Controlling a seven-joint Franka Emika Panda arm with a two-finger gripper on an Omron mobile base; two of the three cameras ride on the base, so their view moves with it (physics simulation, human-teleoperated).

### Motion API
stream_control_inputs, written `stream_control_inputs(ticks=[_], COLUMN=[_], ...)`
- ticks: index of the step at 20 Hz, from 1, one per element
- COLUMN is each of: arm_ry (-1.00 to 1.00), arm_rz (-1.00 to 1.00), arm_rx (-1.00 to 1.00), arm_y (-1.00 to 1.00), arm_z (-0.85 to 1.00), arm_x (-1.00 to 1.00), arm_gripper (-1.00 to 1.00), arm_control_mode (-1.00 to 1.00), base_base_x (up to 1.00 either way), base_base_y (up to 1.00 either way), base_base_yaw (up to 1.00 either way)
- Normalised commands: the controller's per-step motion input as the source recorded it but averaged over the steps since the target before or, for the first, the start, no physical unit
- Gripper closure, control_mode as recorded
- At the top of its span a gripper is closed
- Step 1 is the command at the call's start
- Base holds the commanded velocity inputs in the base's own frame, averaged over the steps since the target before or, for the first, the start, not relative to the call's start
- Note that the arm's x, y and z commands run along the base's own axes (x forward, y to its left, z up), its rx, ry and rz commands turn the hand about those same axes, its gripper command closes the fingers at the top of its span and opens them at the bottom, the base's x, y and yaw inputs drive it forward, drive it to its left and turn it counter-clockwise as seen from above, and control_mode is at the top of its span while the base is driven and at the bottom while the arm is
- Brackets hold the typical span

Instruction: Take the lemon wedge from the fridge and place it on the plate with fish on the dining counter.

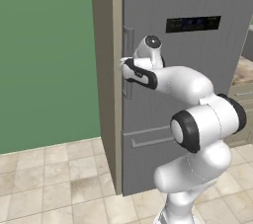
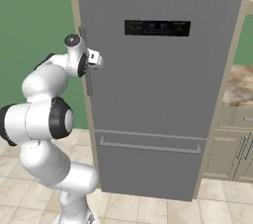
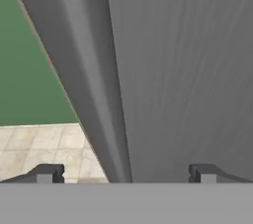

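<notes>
In the base views a green wall (image 1: 44, 55) fills the left, above pale floor tiles (image 1: 54, 178). Next comes the beige side panel (image 1: 105, 70) framing the fridge (image 2: 163, 94), whose grey door is closed. Its long vertical bar handle (image 2: 87, 65) runs down the door's left edge, and the gripper (image 2: 95, 59) is right at that bar, about midway along it. In the hand view the handle (image 3: 94, 85) rises between the two finger tips (image 3: 47, 172), the jaws spread wide on either side, gripping nothing. A black display panel (image 2: 157, 28) sits high on the door, a horizontal drawer handle (image 2: 150, 145) low. Far right, a marbled countertop (image 2: 239, 87) tops cream cabinets (image 2: 232, 149)
</notes>
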Motion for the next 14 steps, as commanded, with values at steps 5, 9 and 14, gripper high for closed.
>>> stream_control_inputs(ticks=[5,9,14], arm_ry=[0.0,-0.01,0.0], arm_rz=[0.0,0.0,0.0], arm_rx=[0.0,0.0,0.0], arm_y=[0.06,0.08,0.09], arm_z=[-0.16,-0.25,-0.25], arm_x=[0.39,0.19,0.24], arm_gripper=[-1.0,-1.0,-1.0], arm_control_mode=[-1.0,-1.0,-1.0], base_base_x=[0.0,0.0,0.0], base_base_y=[0.0,0.0,0.0], base_base_yaw=[0.0,0.0,0.0])
